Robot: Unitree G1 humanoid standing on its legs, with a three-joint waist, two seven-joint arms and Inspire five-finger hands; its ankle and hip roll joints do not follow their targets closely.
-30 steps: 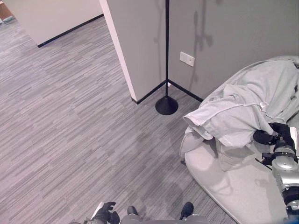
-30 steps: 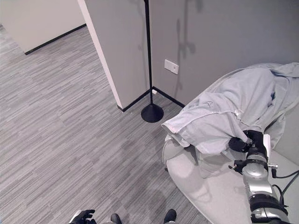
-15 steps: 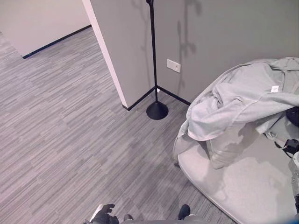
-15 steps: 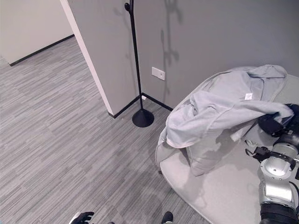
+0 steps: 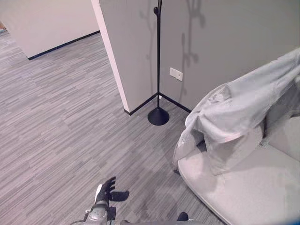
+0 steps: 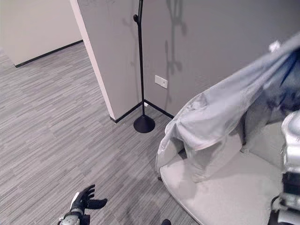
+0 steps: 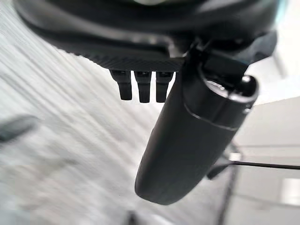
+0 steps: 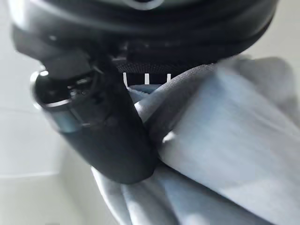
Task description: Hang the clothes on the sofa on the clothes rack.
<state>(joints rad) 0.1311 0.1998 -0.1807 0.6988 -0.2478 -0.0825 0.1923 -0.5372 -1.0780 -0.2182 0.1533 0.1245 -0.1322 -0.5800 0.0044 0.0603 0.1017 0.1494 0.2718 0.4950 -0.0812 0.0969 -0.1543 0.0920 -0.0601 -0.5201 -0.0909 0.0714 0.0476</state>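
Cloth is the tricky part here. The right hand (image 8: 98,136) has its thumb and fingers (image 8: 146,78) pinched on a fold of the light grey jacket (image 5: 239,112) and holds it up high on the right side. Most of the jacket hangs down in a long slope, and its low end drapes over the edge of the pale sofa (image 5: 243,192).

The left hand (image 5: 105,190) hangs low over the grey floor (image 5: 56,122), fingers straight and loose, holding nothing.

The black clothes rack (image 5: 158,61) stands in the corner by the wall, well apart from the jacket, with its round base on the floor.

Things that could go wrong, as I see it:
- The pinch is on one small fold only, so the heavy cloth may slip out and drop
- The low end may catch on the sofa edge and tug the jacket loose
- A long hanging end may drag on the floor or get under the robot as it walks over
- A swinging jacket may bump the thin rack and tip it
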